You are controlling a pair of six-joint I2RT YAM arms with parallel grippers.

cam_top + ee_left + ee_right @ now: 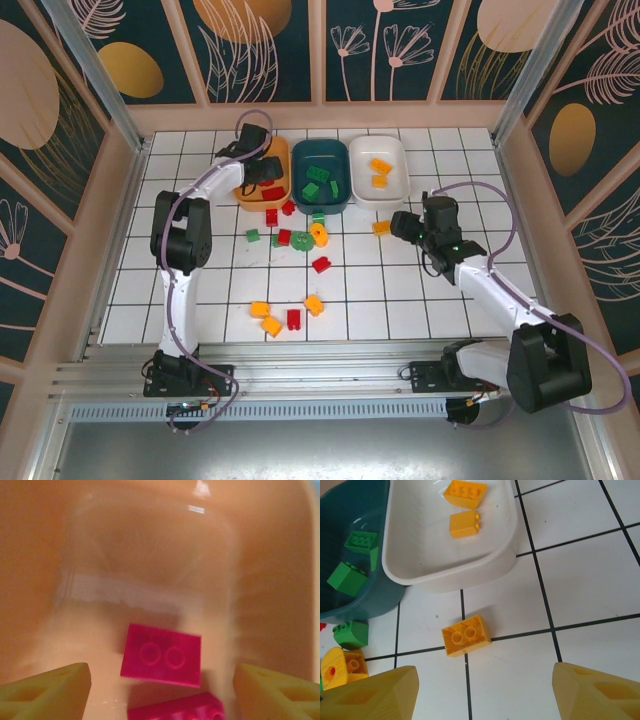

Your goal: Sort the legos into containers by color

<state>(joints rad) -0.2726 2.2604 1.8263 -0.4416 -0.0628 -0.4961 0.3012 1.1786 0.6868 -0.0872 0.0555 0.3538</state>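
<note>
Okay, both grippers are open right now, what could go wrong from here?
1. The right gripper hovers open over a yellow brick that lies slightly turned, close to the white tray; closing may pinch a corner and flick it away.
2. The left gripper is low inside the orange tray above red bricks; lifting out carelessly might catch the wall and shift the tray.

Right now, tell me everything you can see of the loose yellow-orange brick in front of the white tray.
The yellow-orange plastic brick is a small glossy block with two round tubes in its hollow underside. It lies flat, studs down, slightly askew to the grid, over a crossing of dark grout lines of the white tiled table. It sits near the white rounded plastic tray, apart from it; only the table touches it.
</note>
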